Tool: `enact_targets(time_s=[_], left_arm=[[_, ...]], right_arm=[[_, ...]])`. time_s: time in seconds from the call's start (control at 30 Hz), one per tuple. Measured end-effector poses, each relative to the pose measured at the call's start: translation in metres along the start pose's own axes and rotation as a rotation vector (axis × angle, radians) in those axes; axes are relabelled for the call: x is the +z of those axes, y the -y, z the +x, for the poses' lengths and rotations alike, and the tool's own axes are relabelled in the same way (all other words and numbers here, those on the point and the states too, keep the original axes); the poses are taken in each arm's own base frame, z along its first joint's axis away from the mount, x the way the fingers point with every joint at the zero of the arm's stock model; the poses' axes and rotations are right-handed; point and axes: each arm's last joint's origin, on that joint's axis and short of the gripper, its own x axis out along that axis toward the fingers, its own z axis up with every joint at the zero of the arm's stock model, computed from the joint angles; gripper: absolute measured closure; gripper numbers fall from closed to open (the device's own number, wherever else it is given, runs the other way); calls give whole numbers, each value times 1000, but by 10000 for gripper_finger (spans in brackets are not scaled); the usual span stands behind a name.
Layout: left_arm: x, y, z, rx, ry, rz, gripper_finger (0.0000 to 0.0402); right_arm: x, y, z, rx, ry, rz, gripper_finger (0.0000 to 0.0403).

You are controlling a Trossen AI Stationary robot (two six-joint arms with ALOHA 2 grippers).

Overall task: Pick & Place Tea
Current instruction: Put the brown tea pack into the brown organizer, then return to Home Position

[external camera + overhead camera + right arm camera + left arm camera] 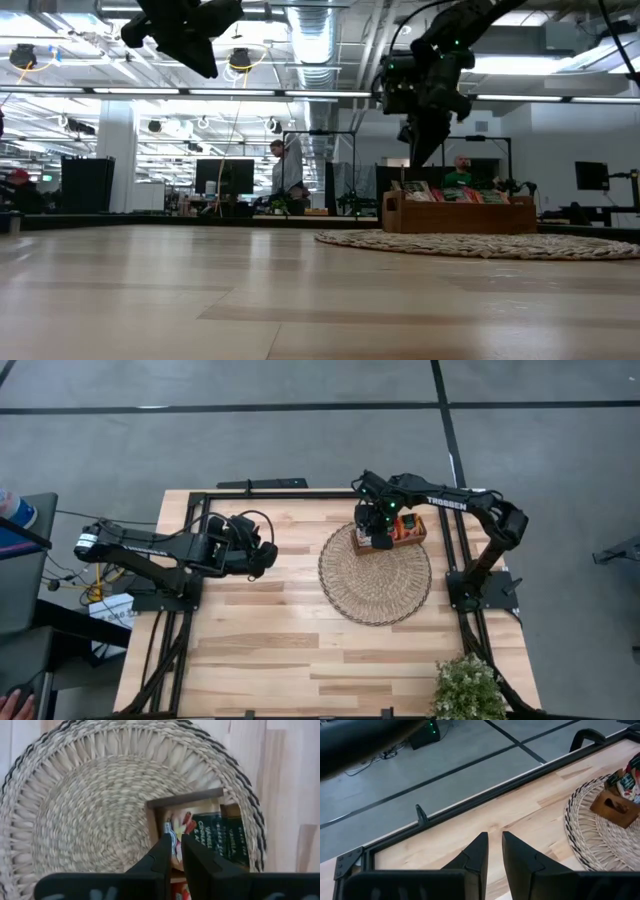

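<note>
while left tool hangs narrow over bare table | right tool pinches sachet in tray

Wicker mat, potted plant

4 cameras, 1 table
Overhead looks straight down; low one skims the tabletop; both wrists peer past fingers, all sharing the wicker mat.
</note>
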Motion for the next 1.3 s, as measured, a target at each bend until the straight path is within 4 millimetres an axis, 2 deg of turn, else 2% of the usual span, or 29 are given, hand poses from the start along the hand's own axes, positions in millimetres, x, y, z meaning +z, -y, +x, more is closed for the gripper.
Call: enact_targets(time_s=[0.4, 0.63, 0.77, 0.83, 1.07, 1.2, 1.3], left_arm=[[0, 0, 0, -3, 2, -6, 353], [1, 1, 0, -11, -2, -12, 353], [0, 1, 0, -18, -10, -13, 353], [0, 1, 0, -19, -10, -14, 353], [1, 2, 0, -24, -11, -17, 353], [1, 2, 0, -24, -11, 22, 353], [1, 0, -4, -49, -16, 103, 353]], right_arm=[[-10, -6, 25, -46, -50, 3, 375], [-14, 2, 56, -20, -141, 54, 375], [-12, -4, 58, 11, -185, 51, 375], [-10, -7, 51, 10, -182, 44, 375], [2, -19, 8, -115, -96, -10, 375], [-5, -31, -18, -147, -101, 5, 375], [-16, -46, -47, -158, -99, 7, 375]])
